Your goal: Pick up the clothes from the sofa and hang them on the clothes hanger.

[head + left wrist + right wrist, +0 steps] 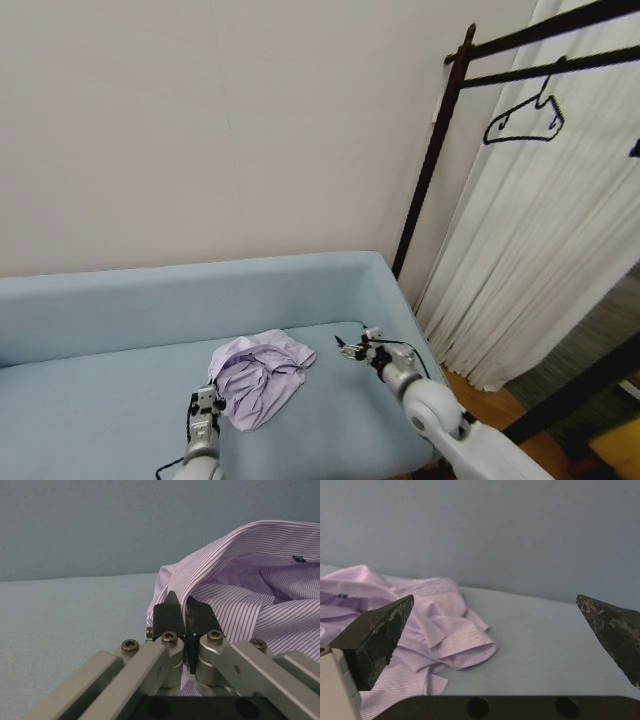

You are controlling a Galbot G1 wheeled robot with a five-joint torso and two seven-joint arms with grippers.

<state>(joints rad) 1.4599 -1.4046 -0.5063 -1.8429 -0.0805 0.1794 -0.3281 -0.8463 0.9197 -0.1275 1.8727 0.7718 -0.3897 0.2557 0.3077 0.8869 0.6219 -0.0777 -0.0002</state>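
On the sofa seat: a purple-striped shirt lay crumpled in a heap on the pale blue sofa, right of the cushion's middle.
Left tool: fingers pressed together, low at the shirt's left edge – tips right against the cloth; whether any fabric was caught could not be told.
Right tool: fingers spread wide, low over the seat just beside the shirt's right side – not touching it.
Hanger: black wire, hung on the dark rack to the right of the sofa, before a white curtain.
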